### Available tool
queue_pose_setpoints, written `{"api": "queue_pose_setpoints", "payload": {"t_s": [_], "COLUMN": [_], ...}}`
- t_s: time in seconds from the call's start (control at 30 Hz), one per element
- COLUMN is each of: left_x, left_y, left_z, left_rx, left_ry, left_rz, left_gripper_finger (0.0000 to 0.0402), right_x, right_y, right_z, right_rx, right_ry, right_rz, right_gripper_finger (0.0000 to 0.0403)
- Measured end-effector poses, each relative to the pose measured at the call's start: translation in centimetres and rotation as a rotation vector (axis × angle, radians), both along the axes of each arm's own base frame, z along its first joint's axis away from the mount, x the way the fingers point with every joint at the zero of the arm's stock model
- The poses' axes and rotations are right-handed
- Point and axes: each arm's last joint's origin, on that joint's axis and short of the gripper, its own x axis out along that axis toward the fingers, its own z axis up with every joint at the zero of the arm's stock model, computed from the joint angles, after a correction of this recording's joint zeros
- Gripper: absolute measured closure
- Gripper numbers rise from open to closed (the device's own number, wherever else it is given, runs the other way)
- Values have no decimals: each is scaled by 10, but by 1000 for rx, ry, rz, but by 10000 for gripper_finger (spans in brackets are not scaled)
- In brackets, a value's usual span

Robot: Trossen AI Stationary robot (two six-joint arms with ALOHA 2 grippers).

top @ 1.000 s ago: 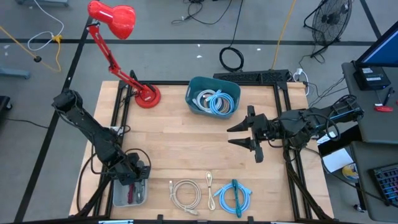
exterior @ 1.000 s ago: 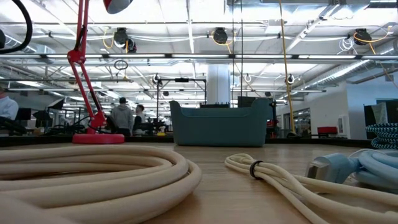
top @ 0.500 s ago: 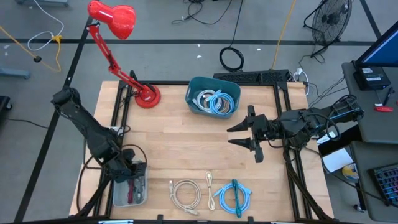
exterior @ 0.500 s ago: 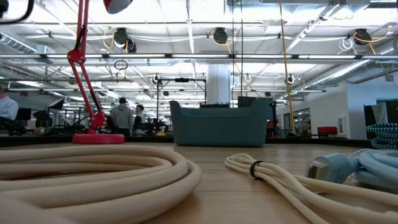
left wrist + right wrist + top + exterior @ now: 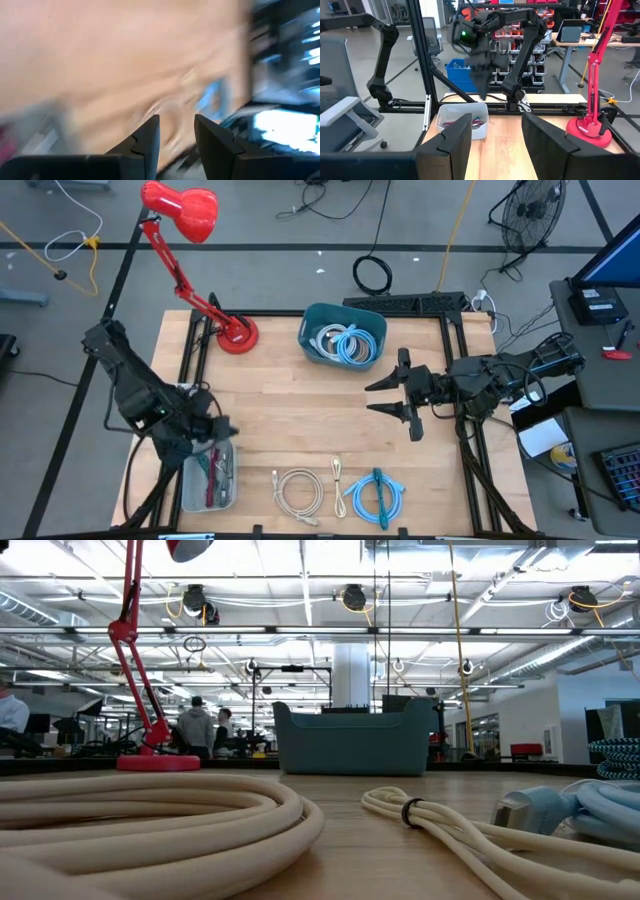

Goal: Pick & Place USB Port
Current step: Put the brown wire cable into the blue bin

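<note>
- Left tool [image 5: 222, 430] hangs above the clear bin [image 5: 209, 480] at the table's [image 5: 290, 410] near-left corner, fingers apart in its wrist view with nothing visible between them.
- That bin holds small red and dark pieces, probably the USB parts; too small to be sure.
- Right tool [image 5: 402, 394] waits mid-table on the right, jaws spread and empty, likely parked clear of the other arm.
- Teal tub [image 5: 343, 335] at the back holds coiled cables, which suggests a drop spot.
- White cable coil [image 5: 298, 490] and blue coil [image 5: 376, 494] lie along the front edge, untouched.

Red lamp [image 5: 190, 215]; teal bin [image 5: 343, 335]; cream cable [image 5: 298, 490].
</note>
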Motion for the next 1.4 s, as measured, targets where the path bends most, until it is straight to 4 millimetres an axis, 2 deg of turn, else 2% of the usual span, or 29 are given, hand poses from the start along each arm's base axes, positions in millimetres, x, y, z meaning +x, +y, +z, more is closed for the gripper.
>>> {"api": "queue_pose_setpoints", "payload": {"t_s": [0.17, 0.27, 0.37, 0.63, 0.8, 0.93, 1.03, 1.13, 1.27, 1.4], "left_x": [19, 31, 46, 74, 84, 87, 90, 94, 105, 117], "left_y": [10, 18, 29, 61, 81, 93, 97, 97, 91, 82], "left_z": [20, 29, 38, 57, 57, 55, 55, 51, 41, 28], "left_rx": [355, 505, 596, 755, 782, 791, 786, 786, 753, 705], "left_ry": [-317, -376, -380, -404, -397, -377, -393, -391, -391, -380], "left_rz": [146, 204, 205, 78, -81, -155, -207, -305, -449, -578], "left_gripper_finger": [280, 280, 280, 280, 280, 280, 280, 280, 280, 280], "right_x": [0, 0, 0, 1, 5, 11, 17, 26, 38, 40], "right_y": [0, -1, -3, -24, -47, -72, -94, -116, -134, -135], "right_z": [-1, -1, 0, 7, 9, 2, -7, -23, -66, -119], "right_rx": [-33, -41, -42, -45, -48, -115, -125, -62, 32, 24], "right_ry": [6, 3, -4, -69, -82, -22, 55, 135, 252, 389], "right_rz": [2, -5, -90, -462, -593, -695, -698, -585, -421, -250], "right_gripper_finger": [236, 236, 236, 236, 236, 236, 236, 236, 236, 236]}}
